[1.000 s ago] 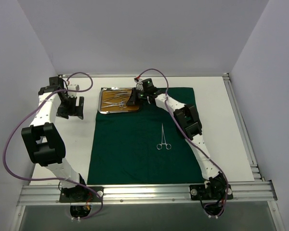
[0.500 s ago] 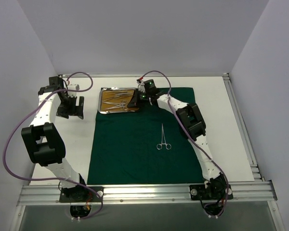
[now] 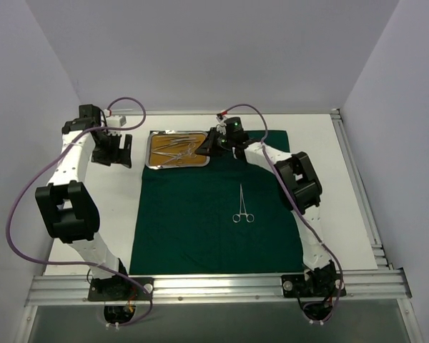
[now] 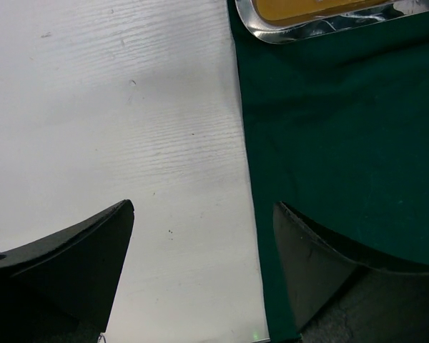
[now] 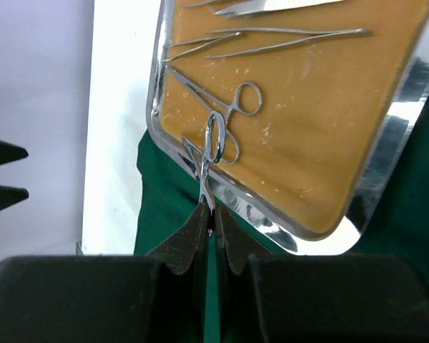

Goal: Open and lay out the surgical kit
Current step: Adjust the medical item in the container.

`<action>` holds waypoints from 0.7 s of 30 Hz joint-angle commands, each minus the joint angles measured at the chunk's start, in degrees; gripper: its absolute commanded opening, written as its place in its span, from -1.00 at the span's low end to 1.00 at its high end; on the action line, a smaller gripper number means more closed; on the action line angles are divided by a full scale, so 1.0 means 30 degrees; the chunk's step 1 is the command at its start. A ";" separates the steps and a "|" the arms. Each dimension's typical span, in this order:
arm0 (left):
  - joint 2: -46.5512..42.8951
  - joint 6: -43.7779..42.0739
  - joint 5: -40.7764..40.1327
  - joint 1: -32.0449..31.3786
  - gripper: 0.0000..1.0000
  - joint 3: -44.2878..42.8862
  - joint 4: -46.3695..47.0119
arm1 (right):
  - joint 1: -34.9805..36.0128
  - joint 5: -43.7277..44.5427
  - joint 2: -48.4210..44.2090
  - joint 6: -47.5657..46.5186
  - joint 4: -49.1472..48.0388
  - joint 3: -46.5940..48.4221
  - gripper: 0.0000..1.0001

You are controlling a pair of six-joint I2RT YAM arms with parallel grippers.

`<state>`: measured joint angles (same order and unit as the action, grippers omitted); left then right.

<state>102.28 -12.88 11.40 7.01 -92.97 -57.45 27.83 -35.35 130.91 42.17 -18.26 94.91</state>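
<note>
One clamp [image 5: 204, 184] pinched in right claw [image 5: 211, 218], over tray [image 5: 390, 136] rim.

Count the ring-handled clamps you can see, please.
3. One ring-handled clamp lies alone on the dark green cloth. Another is pinched by the right tool at the steel tray rim, and a third lies in the tray. The right arm may hide more.

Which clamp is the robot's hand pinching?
The ring-handled clamp standing on edge over the steel tray's rim, pinched in the shut right hand. A second clamp lies flat on the green cloth, untouched.
</note>
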 commanded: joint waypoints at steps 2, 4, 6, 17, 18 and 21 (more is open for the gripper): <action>-0.0050 -0.0246 0.0419 0.0038 0.76 -0.0622 -0.0361 | -0.0372 0.0506 -0.1830 0.0970 -0.1792 -0.0756 -1.00; -0.0109 -0.0217 0.0536 0.0038 0.76 -0.0593 -0.0303 | -0.0489 0.0418 -0.2150 0.1205 -0.1968 -0.1167 -1.00; -0.0138 -0.0246 0.0595 -0.0020 0.76 -0.0592 -0.0303 | -0.0605 0.0505 -0.2590 0.1645 -0.2554 -0.2304 -1.00; -0.0138 -0.0188 0.0625 -0.0079 0.76 -0.0563 -0.0274 | -0.0928 0.2525 -0.4760 0.2202 -0.2409 -0.6558 -1.00; -0.0138 -0.0188 0.0624 -0.0079 0.76 -0.0592 -0.0274 | -0.0929 0.2788 -0.4760 0.2260 -0.2438 -0.6705 -1.00; -0.0168 -0.0188 0.0624 -0.0079 0.76 -0.0505 -0.0274 | -0.0929 0.3228 -0.4731 0.2436 -0.2059 -0.7145 -1.00</action>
<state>102.28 -12.88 12.23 6.83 -92.97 -58.11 25.17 -28.27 119.50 48.47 -23.68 74.43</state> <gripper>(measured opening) 0.882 0.009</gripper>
